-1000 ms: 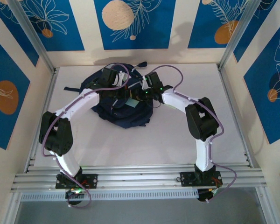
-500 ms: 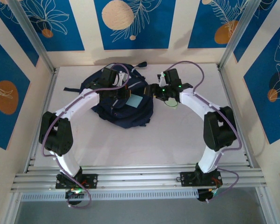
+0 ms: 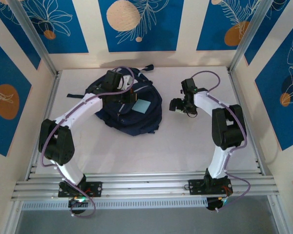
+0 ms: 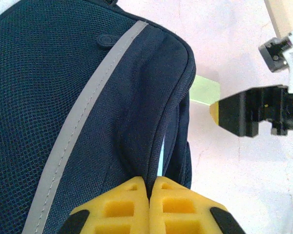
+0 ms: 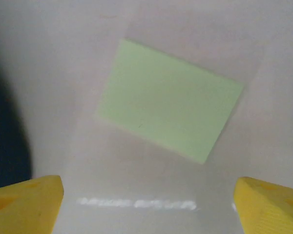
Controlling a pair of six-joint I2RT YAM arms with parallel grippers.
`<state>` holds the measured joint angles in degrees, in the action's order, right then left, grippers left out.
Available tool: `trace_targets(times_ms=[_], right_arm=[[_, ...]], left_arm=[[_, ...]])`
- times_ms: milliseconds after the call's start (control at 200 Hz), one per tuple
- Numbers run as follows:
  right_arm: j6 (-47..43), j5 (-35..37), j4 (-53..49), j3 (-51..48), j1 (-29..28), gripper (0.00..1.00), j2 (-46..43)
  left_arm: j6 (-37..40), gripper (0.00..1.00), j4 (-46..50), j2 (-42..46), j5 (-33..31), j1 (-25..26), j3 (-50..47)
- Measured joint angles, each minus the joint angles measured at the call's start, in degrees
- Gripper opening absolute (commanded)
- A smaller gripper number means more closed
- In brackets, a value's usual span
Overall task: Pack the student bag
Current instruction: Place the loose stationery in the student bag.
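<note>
The student bag (image 3: 132,119), dark navy with a grey stripe (image 4: 83,112), lies at the back left of the table. My left gripper (image 4: 150,183) is shut on a fold of fabric at the edge of its opening, also seen from above (image 3: 128,96). A light blue pad (image 3: 140,106) lies in the opening beside that grip. A pale green pad (image 5: 168,112) lies flat on the table right of the bag (image 4: 205,90). My right gripper (image 5: 149,195) hangs just above it, open wide, with nothing between its yellow fingers (image 5: 27,200).
The white table (image 3: 185,146) has bare room in front of the bag and around the right arm (image 3: 224,126). A bag strap (image 3: 75,92) trails to the left. Metal frame rails (image 3: 244,117) and patterned walls close in the sides and back.
My right gripper has left the bag's opening, swung right over the green pad and opened wide. The light blue pad stays in the bag. The left gripper keeps its hold.
</note>
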<state>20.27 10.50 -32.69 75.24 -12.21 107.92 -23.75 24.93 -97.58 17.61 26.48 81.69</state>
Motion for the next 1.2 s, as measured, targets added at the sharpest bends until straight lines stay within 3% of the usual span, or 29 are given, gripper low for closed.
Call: trace_targets(times_ms=[180,345,495,595,835,1200], right_arm=[[-1.86,-2.32,-0.68,2.12,0.57,0.85,1.03],[1.16,-11.89,1.11,0.13,-1.68,0.75,-3.48],[7.48,-21.62,7.1,-4.9,-4.96,0.46,-10.82],[12.55,-25.81,12.41,-6.84,-7.43,0.37,-13.0],[21.22,-29.2,22.43,-7.8,-12.57,0.32,-11.39],[26.03,-28.89,28.13,-7.39,-14.56,0.32,-3.76]], left_arm=[[-0.2,0.0,-0.02,0.02,0.02,0.15,-0.68],[-0.44,0.0,-0.04,0.02,0.0,0.28,-0.83],[-0.9,0.0,-0.07,0.02,0.0,0.33,-0.83],[-1.29,0.0,-0.09,0.02,0.0,0.42,-0.83],[-1.49,0.0,-0.37,0.02,-0.02,0.66,-0.9],[-2.78,0.0,-0.57,0.02,0.0,1.79,-0.98]])
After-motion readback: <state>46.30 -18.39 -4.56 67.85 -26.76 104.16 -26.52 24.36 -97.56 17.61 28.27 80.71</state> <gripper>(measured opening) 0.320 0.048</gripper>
